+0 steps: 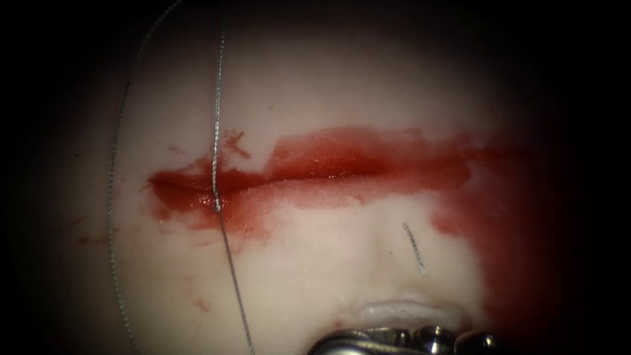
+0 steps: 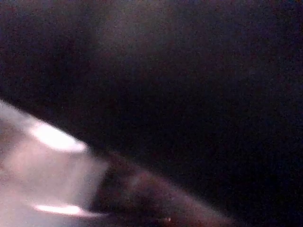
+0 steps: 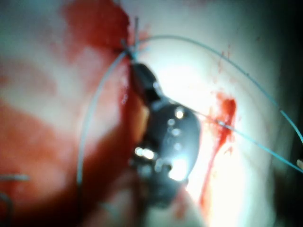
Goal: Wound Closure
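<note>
The tissue is pale, with a cut running left to right, wet with red fluid. A thread comes down from the top, enters the cut near its left end at a stitch, and runs on toward the lower edge. A second strand arcs along the far left. The metal wrist of a tool presses on the tissue at the lower edge. In the right wrist view my right tool tapers to one dark tip, jaws together, pointing toward the thread crossing; I see nothing between them.
A short cut piece of thread lies loose on the tissue below the cut, right of centre. A raised fold of tissue sits just above the tool's wrist. The left wrist view holds a blurred pale shaft against darkness.
</note>
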`<state>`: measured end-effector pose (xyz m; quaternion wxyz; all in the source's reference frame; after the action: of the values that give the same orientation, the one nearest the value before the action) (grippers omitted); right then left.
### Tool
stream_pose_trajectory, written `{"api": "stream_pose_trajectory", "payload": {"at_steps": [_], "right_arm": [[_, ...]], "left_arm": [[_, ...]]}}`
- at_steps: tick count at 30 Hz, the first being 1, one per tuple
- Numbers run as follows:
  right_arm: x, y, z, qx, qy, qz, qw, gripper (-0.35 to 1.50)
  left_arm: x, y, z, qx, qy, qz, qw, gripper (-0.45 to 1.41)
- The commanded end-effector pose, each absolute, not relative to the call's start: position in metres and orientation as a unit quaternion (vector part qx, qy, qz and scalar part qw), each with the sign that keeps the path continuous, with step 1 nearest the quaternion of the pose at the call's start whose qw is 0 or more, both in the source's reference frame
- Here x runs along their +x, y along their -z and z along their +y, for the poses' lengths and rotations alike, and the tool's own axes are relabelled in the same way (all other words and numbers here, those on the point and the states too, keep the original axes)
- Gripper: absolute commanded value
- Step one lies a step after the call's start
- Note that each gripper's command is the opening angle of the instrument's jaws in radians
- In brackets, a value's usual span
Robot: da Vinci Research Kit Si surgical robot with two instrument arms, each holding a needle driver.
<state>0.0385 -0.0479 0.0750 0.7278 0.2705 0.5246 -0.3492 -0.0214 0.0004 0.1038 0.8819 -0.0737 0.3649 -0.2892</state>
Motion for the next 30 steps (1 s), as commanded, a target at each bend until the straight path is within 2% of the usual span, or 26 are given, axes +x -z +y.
{"api": "stream_pose_trajectory", "payload": {"at_steps": [1, 8, 10, 11, 12, 14, 16, 17, 19, 22, 24, 26, 28, 30], "right_arm": [[0.0394, -0.075, -0.047, 0.27, 0.351, 0.525, 0.727, -0.35], [0.0394, -0.075, -0.047, 0.27, 0.344, 0.524, 0.731, -0.35], [0.0396, -0.075, -0.047, 0.256, 0.324, 0.527, 0.743, -0.35], [0.0397, -0.075, -0.046, 0.24, 0.318, 0.533, 0.747, -0.15], [0.0396, -0.074, -0.046, 0.232, 0.309, 0.535, 0.751, 0.14], [0.0393, -0.074, -0.044, 0.217, 0.29, 0.537, 0.761, 0.44], [0.0389, -0.074, -0.043, 0.183, 0.262, 0.542, 0.777, 0.99], [0.0386, -0.074, -0.043, 0.16, 0.238, 0.542, 0.79, 1.21], [0.0382, -0.074, -0.041, 0.136, 0.2, 0.543, 0.804, 1.36], [0.0373, -0.073, -0.039, 0.126, 0.157, 0.542, 0.816, 1.36], [0.0366, -0.072, -0.038, 0.12, 0.125, 0.539, 0.824, 1.3], [0.0363, -0.071, -0.037, 0.111, 0.098, 0.535, 0.832, 1.28], [0.0361, -0.071, -0.036, 0.099, 0.072, 0.527, 0.841, 0.94], [0.036, -0.071, -0.036, 0.094, 0.033, 0.522, 0.847, 0.86]], "left_arm": [[-0.0219, -0.103, 0.002, -0.073, 0.293, 0.362, 0.882, -0.45], [-0.022, -0.103, 0.002, -0.057, 0.3, 0.36, 0.882, -0.45], [-0.0223, -0.103, 0.002, -0.116, 0.274, 0.366, 0.882, -0.45], [-0.0222, -0.103, 0.002, -0.201, 0.234, 0.372, 0.876, -0.45], [-0.0219, -0.103, 0.002, -0.254, 0.207, 0.374, 0.868, -0.45], [-0.0206, -0.102, 0.001, -0.365, 0.147, 0.374, 0.84, -0.45], [-0.0192, -0.1, 0.0, -0.418, 0.123, 0.362, 0.824, -0.45], [-0.0188, -0.099, 0.0, -0.416, 0.131, 0.35, 0.829, -0.45], [-0.0179, -0.098, -0.002, -0.416, 0.14, 0.33, 0.836, -0.45], [-0.0164, -0.096, -0.004, -0.405, 0.165, 0.29, 0.851, -0.45], [-0.0153, -0.094, -0.006, -0.398, 0.182, 0.266, 0.859, -0.45], [-0.0144, -0.092, -0.008, -0.366, 0.224, 0.202, 0.88, -0.45], [-0.0136, -0.091, -0.009, -0.323, 0.272, 0.157, 0.893, -0.45], [-0.0132, -0.089, -0.011, -0.255, 0.339, 0.081, 0.902, -0.45]]}}
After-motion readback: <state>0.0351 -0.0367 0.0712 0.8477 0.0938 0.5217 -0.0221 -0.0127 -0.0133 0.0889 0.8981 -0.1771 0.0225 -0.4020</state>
